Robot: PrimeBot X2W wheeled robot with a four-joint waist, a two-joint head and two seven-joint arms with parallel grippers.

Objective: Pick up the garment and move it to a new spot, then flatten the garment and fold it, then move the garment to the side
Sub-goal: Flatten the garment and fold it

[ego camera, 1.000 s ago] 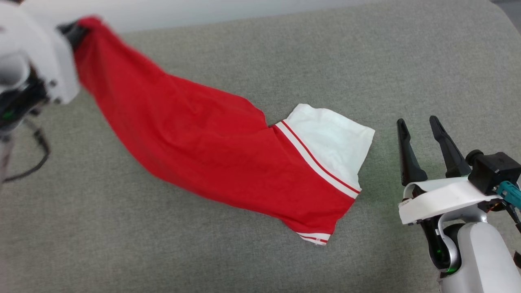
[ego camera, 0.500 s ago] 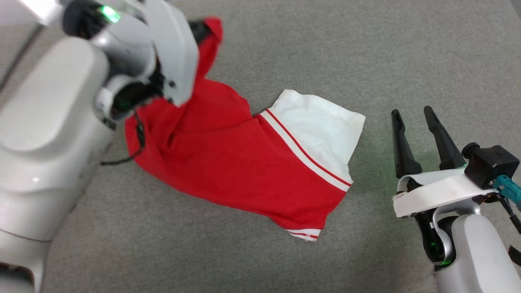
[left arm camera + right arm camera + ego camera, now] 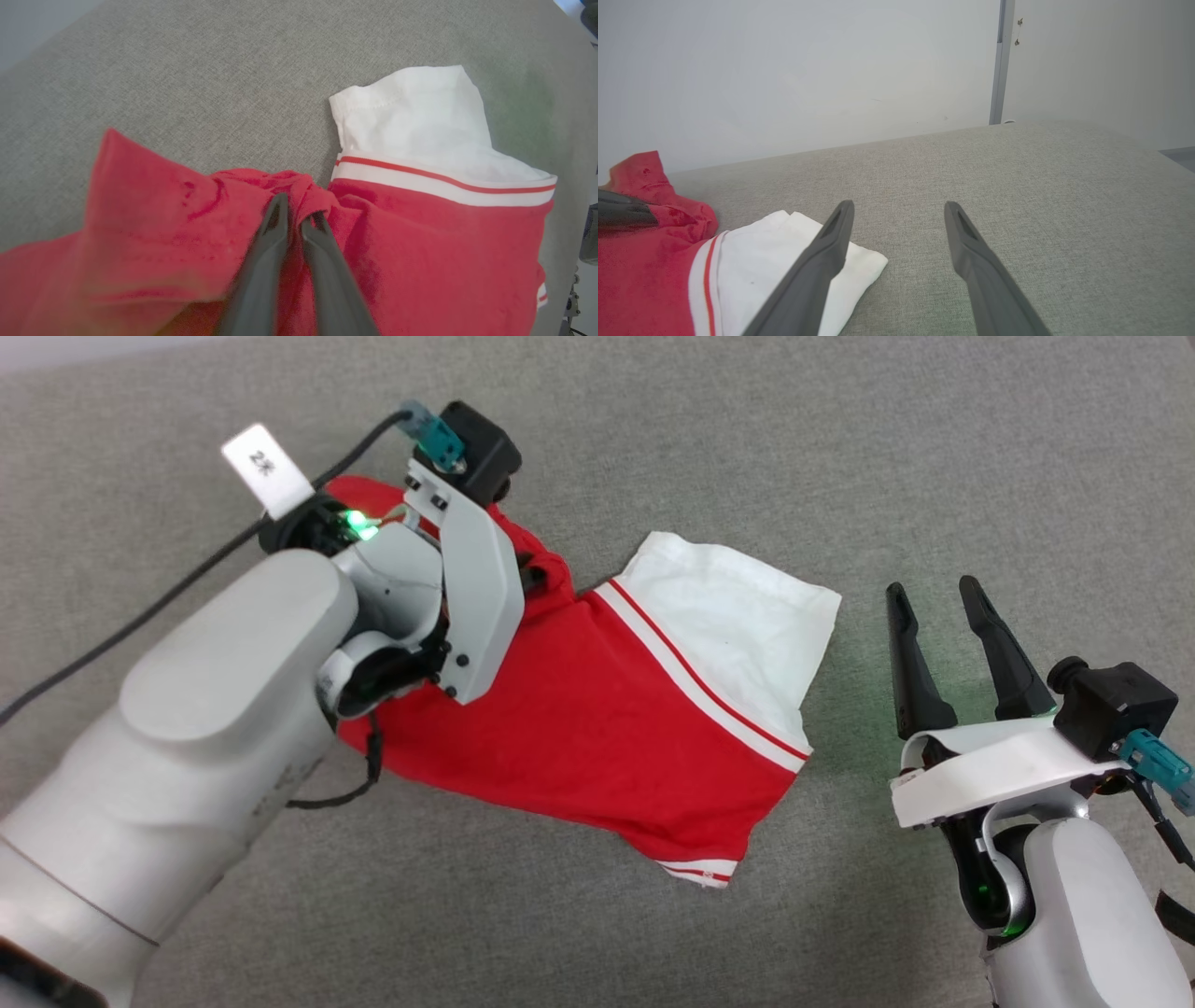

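Observation:
The garment (image 3: 597, 728) is a red shirt lying crumpled on the grey cloth surface (image 3: 840, 448), with a white sleeve (image 3: 738, 607) and red-white striped trim at its right end. My left gripper (image 3: 299, 210) sits over the shirt's upper left part, its fingers nearly together with a bunch of red cloth pinched at the tips. In the head view the left gripper (image 3: 537, 574) is mostly hidden behind its white wrist mount. My right gripper (image 3: 934, 588) stands open to the right of the sleeve, apart from it and holding nothing. The right wrist view shows the right gripper (image 3: 899, 205) beside the sleeve (image 3: 784, 261).
The grey surface (image 3: 1017, 186) stretches wide to the right and front of the shirt. A pale wall (image 3: 808, 70) stands behind its far edge. A black cable (image 3: 168, 597) and a white tag (image 3: 266, 469) hang off my left arm.
My left arm has brought the held end of the shirt from the far upper left towards the middle and down. The stretched cloth now lies bunched. The right gripper stayed put.

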